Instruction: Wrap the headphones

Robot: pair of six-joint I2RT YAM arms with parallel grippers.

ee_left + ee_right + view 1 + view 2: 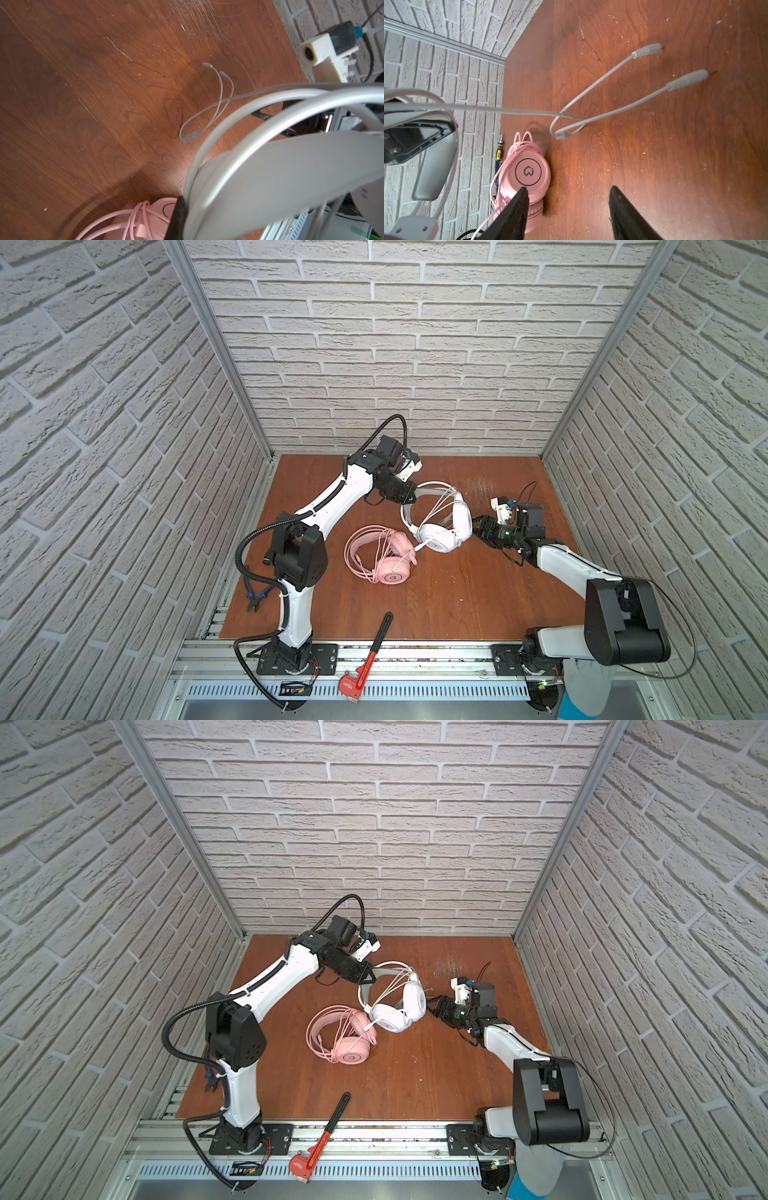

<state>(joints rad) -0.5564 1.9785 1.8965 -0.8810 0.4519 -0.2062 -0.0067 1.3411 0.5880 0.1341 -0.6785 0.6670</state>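
Headsets sit mid-table: the white headset [440,526] runs from its headband at far left to its earcups at near right, with a grey-lined band under a thin white arch and white cable looped several times across it. Its loose cable end [207,116], split into two plugs, lies on the table [457,605] beside it. The left gripper [409,497] is clamped tight on the top of that band. The right gripper [477,526] stands with jaws apart and empty, just right of the white earcups. The pink headset [386,560] lies flat just nearer and left, band pointing left, cups right, pink cable wound round it
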